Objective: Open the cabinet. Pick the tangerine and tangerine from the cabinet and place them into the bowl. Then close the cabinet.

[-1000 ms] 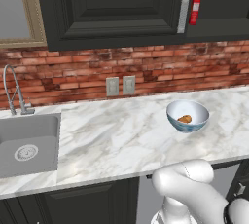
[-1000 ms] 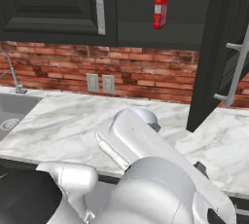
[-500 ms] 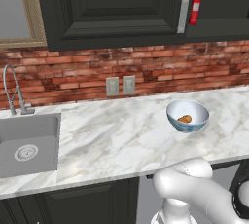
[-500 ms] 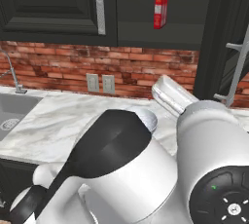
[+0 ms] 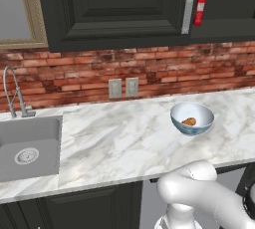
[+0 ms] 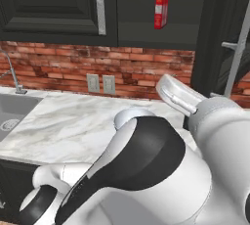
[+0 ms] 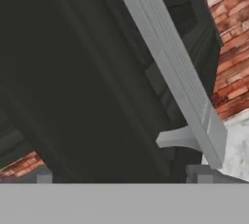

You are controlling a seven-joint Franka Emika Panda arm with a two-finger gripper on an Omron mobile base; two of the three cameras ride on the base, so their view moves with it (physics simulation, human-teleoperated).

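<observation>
The black wall cabinet has its left door shut, with a silver bar handle. Its right door stands swung open toward me, handle facing out. In the hand view that door and its silver handle are very close, the bar running diagonally. My gripper is open, and the handle's lower end sits just above the right fingertip. The bowl rests on the counter with a brownish-orange piece of food inside. Whether a second one lies beside it I cannot tell.
A tall red carton stands in the open cabinet bay. A sink and faucet are at the left of the marble counter. Two outlets sit on the brick wall. My white arm blocks much of the right base view.
My arm has swung to the right and upward toward the open cabinet door. The bowl, carton and counter have stayed put.
</observation>
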